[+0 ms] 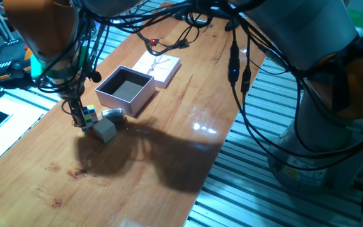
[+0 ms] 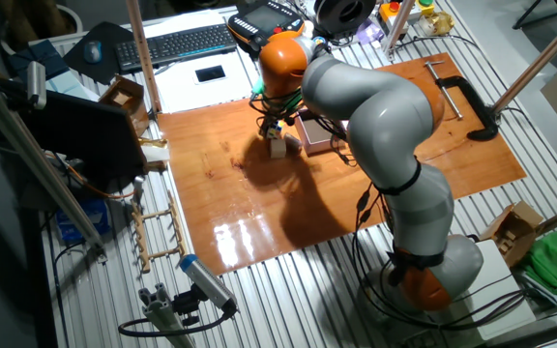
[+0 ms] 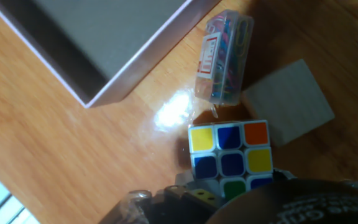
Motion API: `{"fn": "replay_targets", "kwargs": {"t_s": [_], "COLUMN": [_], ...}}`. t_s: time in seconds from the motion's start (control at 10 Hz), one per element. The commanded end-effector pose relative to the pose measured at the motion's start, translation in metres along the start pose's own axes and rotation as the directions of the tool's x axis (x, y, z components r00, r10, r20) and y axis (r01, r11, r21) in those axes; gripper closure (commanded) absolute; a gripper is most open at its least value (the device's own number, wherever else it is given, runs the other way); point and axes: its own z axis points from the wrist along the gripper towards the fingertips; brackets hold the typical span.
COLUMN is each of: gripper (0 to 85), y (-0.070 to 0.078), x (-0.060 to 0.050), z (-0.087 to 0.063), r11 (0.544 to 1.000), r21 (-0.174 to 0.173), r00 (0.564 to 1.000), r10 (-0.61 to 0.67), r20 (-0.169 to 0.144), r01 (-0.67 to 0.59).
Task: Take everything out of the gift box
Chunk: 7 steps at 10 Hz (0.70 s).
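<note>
The pale-pink gift box [image 1: 137,104] stands open on the wooden table, and its brownish inside shows nothing in it; its corner fills the top left of the hand view [image 3: 148,62]. My gripper [image 1: 84,118] is down at the table just left of the box, shut on the multicoloured puzzle cube [image 1: 91,115], which sits low in the hand view [image 3: 232,158]. The beige-grey cube block [image 1: 105,130] rests on the table beside it [image 3: 289,102]. A small flat clear case of coloured clips [image 3: 224,57] lies between the block and the box.
The flat pink lid with string bow [image 1: 159,66] lies behind the box. Black cables [image 1: 169,44] trail over the far table. The table's left edge [image 1: 17,142] is close to the gripper. A black clamp [image 2: 462,101] sits on the far side.
</note>
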Motion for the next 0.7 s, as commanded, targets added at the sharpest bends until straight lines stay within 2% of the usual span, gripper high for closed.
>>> {"fn": "replay_targets", "kwargs": {"t_s": [0.0, 0.1, 0.2, 0.3, 0.6], "gripper": [80.0, 67.3, 58.7, 44.7, 16.3], "y": [0.0008, 0.0013, 0.0016, 0.0015, 0.0018], "x": [-0.0001, -0.0003, -0.0007, -0.0008, -0.0009], "z": [0.0013, 0.0034, 0.0059, 0.0079, 0.0105], "r11": [1.0, 1.0, 1.0, 1.0, 1.0], "r21": [0.003, 0.009, 0.007, 0.004, -0.004], "r00": [1.0, 1.0, 1.0, 1.0, 1.0], "r10": [-0.003, -0.008, -0.008, -0.008, -0.009], "r20": [0.0, 0.003, 0.008, 0.007, 0.015], "r01": [0.003, 0.007, 0.008, 0.008, 0.009]}}
